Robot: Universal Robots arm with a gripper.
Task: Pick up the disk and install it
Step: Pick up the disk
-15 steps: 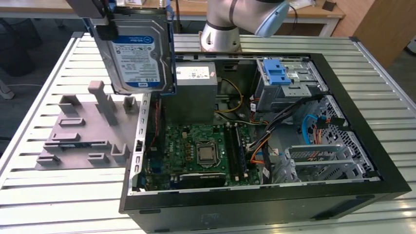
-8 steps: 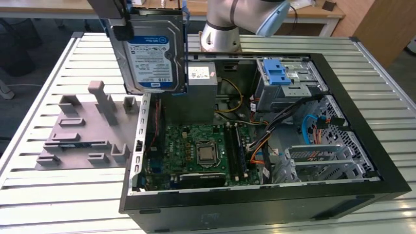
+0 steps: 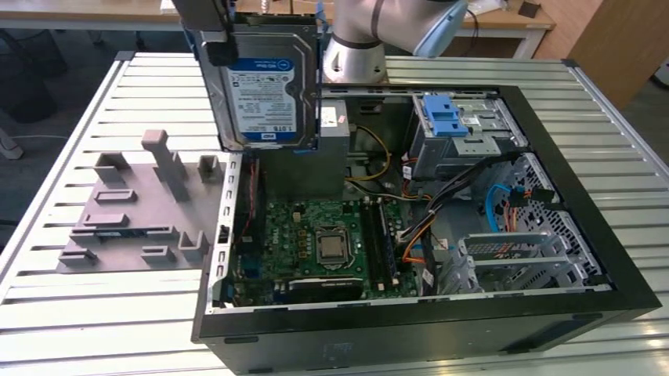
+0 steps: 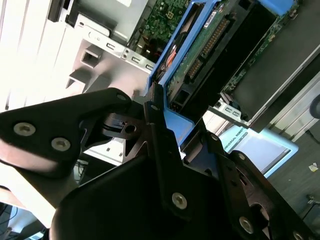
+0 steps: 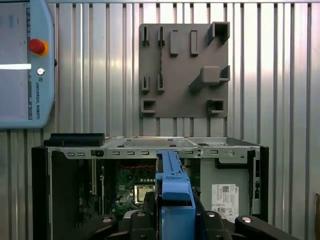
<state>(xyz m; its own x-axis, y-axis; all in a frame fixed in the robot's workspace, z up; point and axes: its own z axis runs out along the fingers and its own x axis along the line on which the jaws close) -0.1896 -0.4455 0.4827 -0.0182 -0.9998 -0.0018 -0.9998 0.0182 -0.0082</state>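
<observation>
The gripper (image 4: 182, 125) is clamped on the disk (image 3: 266, 86), its black fingers (image 4: 154, 112) pressing against the blue bracket that frames the drive. The disk is clear of the bench (image 3: 94, 321). In the exterior view it stands on edge with its white-and-blue label facing the camera, over the far corner of the open computer case (image 3: 418, 333) at the exterior view's left. The case lies on its side towards the exterior view's right edge of the bench, with the green motherboard (image 3: 303, 227) exposed. A drive cage with a blue latch (image 3: 452, 117) sits along its far wall. Beside the case, towards the exterior view's left edge of the bench, lies a grey fixture plate (image 3: 115, 227) with raised blocks and slots. In the first wrist view the bracket's narrow blue edge rises between the fingers above the case opening. A teach pendant (image 5: 20, 65) lies on the bench slats.
</observation>
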